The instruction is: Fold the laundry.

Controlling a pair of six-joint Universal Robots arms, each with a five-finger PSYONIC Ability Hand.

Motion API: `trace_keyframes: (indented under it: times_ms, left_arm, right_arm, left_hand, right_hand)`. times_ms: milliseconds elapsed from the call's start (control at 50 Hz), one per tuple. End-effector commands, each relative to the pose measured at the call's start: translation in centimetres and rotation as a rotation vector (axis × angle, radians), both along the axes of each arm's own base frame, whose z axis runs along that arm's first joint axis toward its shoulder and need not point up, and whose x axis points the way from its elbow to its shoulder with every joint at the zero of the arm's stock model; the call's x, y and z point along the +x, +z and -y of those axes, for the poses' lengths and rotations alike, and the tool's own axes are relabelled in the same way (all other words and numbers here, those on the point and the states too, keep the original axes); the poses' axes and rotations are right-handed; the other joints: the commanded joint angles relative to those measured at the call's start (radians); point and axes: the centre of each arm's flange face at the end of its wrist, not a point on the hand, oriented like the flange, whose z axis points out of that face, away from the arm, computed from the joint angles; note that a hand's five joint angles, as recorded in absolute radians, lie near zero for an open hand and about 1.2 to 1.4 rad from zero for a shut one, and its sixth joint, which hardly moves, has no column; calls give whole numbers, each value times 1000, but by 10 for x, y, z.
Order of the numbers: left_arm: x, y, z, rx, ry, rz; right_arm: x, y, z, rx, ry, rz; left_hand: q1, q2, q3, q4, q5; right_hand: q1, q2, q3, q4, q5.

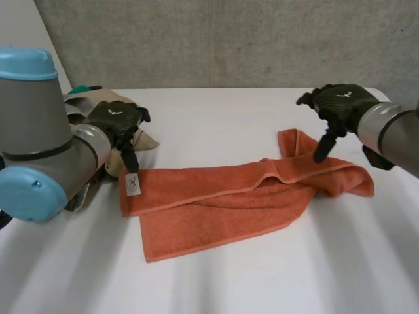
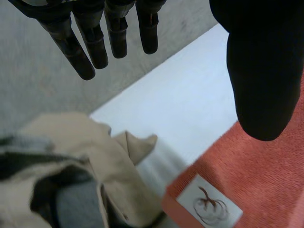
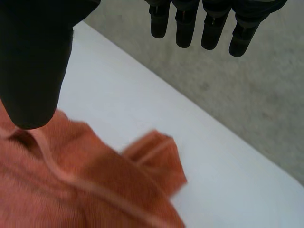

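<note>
An orange towel [image 1: 222, 199] lies folded lengthwise across the white table [image 1: 216, 111], its right end bunched and rumpled. A white label [image 1: 133, 185] marks its left corner, seen too as the label [image 2: 209, 207] below my left thumb. My left hand [image 1: 120, 121] hovers just above that corner, open, fingers [image 2: 95, 40] straight and apart from the thumb, holding nothing. My right hand [image 1: 337, 104] hangs open over the towel's bunched right end [image 3: 95, 185], one finger pointing down at it, nothing between fingers and thumb.
A heap of beige and grey laundry [image 1: 98, 140] sits at the table's left edge beside my left hand, also seen as the beige cloth [image 2: 71, 161]. A grey concrete wall [image 1: 229, 39] stands behind the table.
</note>
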Motion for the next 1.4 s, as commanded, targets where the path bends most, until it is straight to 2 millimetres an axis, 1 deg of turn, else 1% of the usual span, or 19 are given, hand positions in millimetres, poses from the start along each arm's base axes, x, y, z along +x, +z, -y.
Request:
trace_keyframes:
  times_ms: [20, 140, 340, 400, 420, 480, 560, 580, 660, 820, 960, 1020, 1080, 1100, 1120, 1140, 1260, 1340, 1400]
  left_arm:
    - [-12, -26, 1, -92, -95, 202]
    - [-9, -60, -1, -21, -105, 352]
    - [-9, -66, 2, -17, -80, 323]
    - [-9, -62, 1, -20, -74, 304]
    - [-10, -60, -1, -18, -72, 291]
    - [-10, -59, -3, -14, -69, 275]
    - [-10, -58, -3, -6, -59, 243]
    - [-10, -57, -2, -3, -56, 229]
    - [-10, -56, 1, 7, -40, 185]
    - [-19, -60, -3, 51, -46, 118]
    - [-32, -69, -10, 88, -67, 94]
    - [-37, -72, -9, 89, -76, 95]
    - [-42, -77, -8, 100, -81, 99]
    - [-42, -76, -9, 104, -82, 103]
    - [-44, -75, -10, 107, -79, 106]
    - [-44, -73, -9, 106, -75, 105]
    - [-37, -27, -5, 33, -20, 6]
    - [-25, 23, 1, -73, -1, -97]
    - [-24, 37, 7, -116, -19, -119]
  right_arm:
    - [-11, -23, 16, 21, 17, -176]
    - [-16, -60, 55, -126, 102, -408]
    - [-18, -115, 81, -99, 185, -471]
    - [-18, -119, 87, -96, 176, -440]
    - [-18, -115, 91, -109, 165, -418]
    - [-19, -100, 93, -130, 145, -386]
    - [-16, -59, 81, -166, 114, -279]
    - [-14, -34, 72, -207, 110, -236]
    - [-10, 21, 48, -295, 118, -131]
    - [-5, 105, -6, -451, 157, 34]
    - [-7, 155, -50, -555, 184, 130]
    - [-8, 167, -61, -576, 189, 160]
    - [-12, 178, -69, -591, 182, 200]
    - [-13, 179, -69, -591, 179, 209]
    - [-16, 178, -65, -583, 166, 216]
    - [-17, 176, -63, -577, 160, 215]
    - [-31, 140, -28, -453, 89, 157]
    - [-44, 99, 0, -337, 39, 89]
    - [-48, 71, 20, -282, 25, 41]
  left_hand:
    - [9, 11, 12, 11, 22]
    - [24, 26, 27, 26, 37]
    - [24, 26, 26, 26, 37]
    - [21, 23, 24, 23, 34]
    - [21, 23, 24, 23, 34]
    - [18, 20, 21, 20, 31]
    - [-6, -4, -3, -4, 7]
    - [-20, -18, -17, -18, -7]
    - [-53, -51, -50, -51, -40]
    - [-106, -104, -103, -104, -93]
    - [-106, -104, -103, -104, -93]
    - [-106, -104, -103, -104, -93]
    - [111, 113, 114, 113, 124]
    - [274, 276, 277, 276, 288]
    - [791, 792, 793, 792, 804]
    - [1069, 1071, 1072, 1071, 1082]
    - [1115, 1117, 1118, 1117, 1128]
    - [1115, 1117, 1118, 1117, 1128]
    - [1115, 1117, 1118, 1117, 1128]
  right_hand:
    - [17, 25, 26, 30, 9]
    - [134, 142, 143, 147, 127]
    - [257, 265, 266, 270, 250]
    - [784, 792, 794, 797, 777]
    - [1179, 1187, 1188, 1192, 1172]
    - [1183, 1191, 1192, 1196, 1176]
    - [1183, 1191, 1192, 1196, 1176]
    - [1183, 1191, 1192, 1196, 1176]
    - [1183, 1191, 1192, 1196, 1176]
    - [1183, 1191, 1192, 1196, 1176]
    - [1183, 1191, 1192, 1196, 1176]
    - [1183, 1191, 1192, 1196, 1176]
    - [1183, 1191, 1192, 1196, 1176]
    - [1183, 1191, 1192, 1196, 1176]
    - [1183, 1191, 1192, 1196, 1176]
    - [1183, 1191, 1192, 1196, 1176]
    - [1183, 1191, 1192, 1196, 1176]
    - [1183, 1191, 1192, 1196, 1176]
    - [1183, 1191, 1192, 1196, 1176]
